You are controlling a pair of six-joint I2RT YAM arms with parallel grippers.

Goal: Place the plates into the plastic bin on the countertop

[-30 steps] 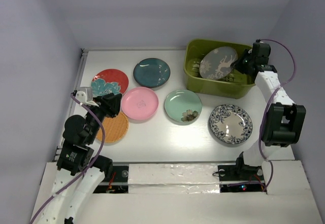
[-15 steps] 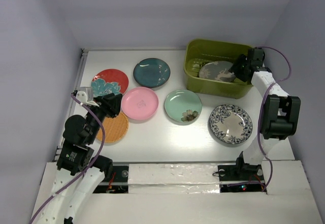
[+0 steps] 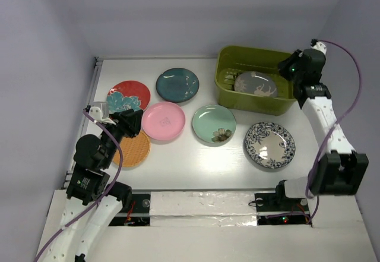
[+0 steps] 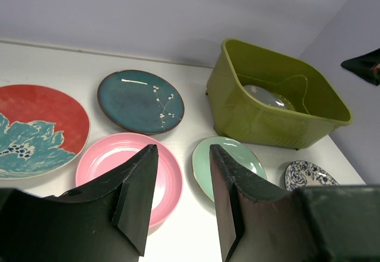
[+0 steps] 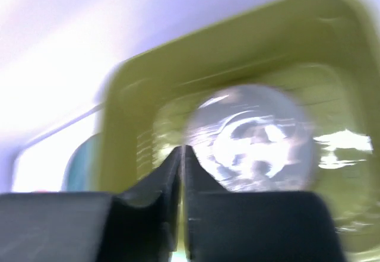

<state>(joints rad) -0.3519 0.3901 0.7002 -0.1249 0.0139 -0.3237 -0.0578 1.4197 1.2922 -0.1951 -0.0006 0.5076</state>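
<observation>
The olive-green bin (image 3: 227,93) stands at the back right of the white countertop (image 3: 196,155). The grey deer plate (image 3: 255,84) lies flat inside it, also seen blurred in the right wrist view (image 5: 255,137). My right gripper (image 3: 285,70) is shut and empty, raised over the bin's right rim. Red (image 3: 127,96), dark teal (image 3: 177,84), pink (image 3: 163,120), mint (image 3: 214,123), orange (image 3: 135,149) and blue-patterned (image 3: 270,145) plates lie on the countertop. My left gripper (image 3: 135,122) is open and empty above the orange and pink plates.
Pale lavender walls close in the countertop at the back and both sides. The right arm's links reach along the right edge past the blue-patterned plate. In the left wrist view the bin (image 4: 267,110) stands beyond the mint plate (image 4: 231,164).
The grey deer plate went from tilted in my right gripper to lying flat in the bin. My right gripper let go, shut and rose back to the right. The left arm stayed still.
</observation>
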